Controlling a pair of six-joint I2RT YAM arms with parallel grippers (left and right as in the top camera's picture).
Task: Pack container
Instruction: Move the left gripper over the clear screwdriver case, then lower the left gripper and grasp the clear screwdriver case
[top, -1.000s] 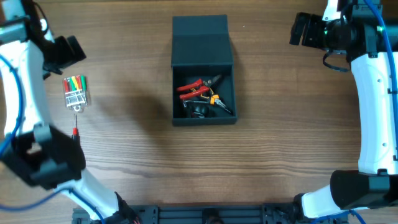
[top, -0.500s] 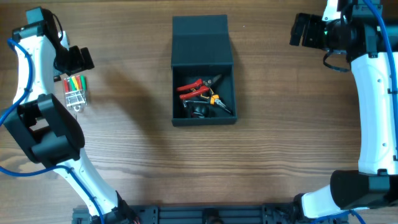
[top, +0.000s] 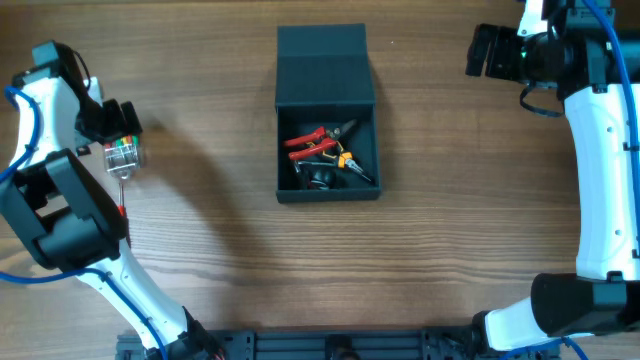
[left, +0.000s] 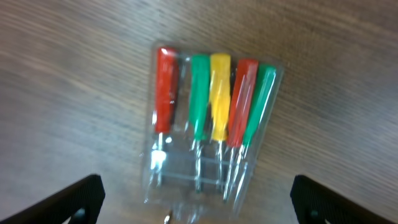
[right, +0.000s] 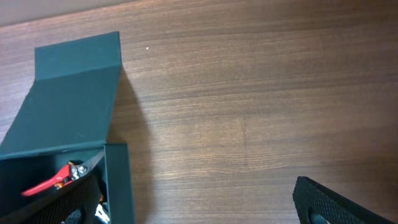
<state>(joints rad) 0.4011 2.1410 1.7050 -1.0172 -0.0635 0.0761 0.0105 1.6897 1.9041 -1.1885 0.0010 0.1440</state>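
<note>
The container (top: 324, 75) is a dark teal box at table centre, flap lid open toward the back. Inside lie red-handled cutters (top: 306, 139), orange-handled pliers (top: 346, 160) and a black item (top: 318, 178). It also shows in the right wrist view (right: 71, 106). A clear pack of red, green and yellow screwdrivers (top: 124, 153) lies at the far left. My left gripper (top: 112, 120) hovers open over the pack's upper end. In the left wrist view the pack (left: 211, 118) lies between the spread fingers (left: 199, 205). My right gripper (top: 490, 50) is open and empty at the back right.
A loose thin screwdriver (top: 122, 190) lies just below the pack, partly under my left arm. Its tip shows in the left wrist view (left: 166, 218). In the right wrist view, bare wood lies between the spread fingers (right: 199, 208), right of the box.
My left gripper has swung in from the upper left and come down over the screwdriver pack. The pack, the box and the right arm have not moved.
</note>
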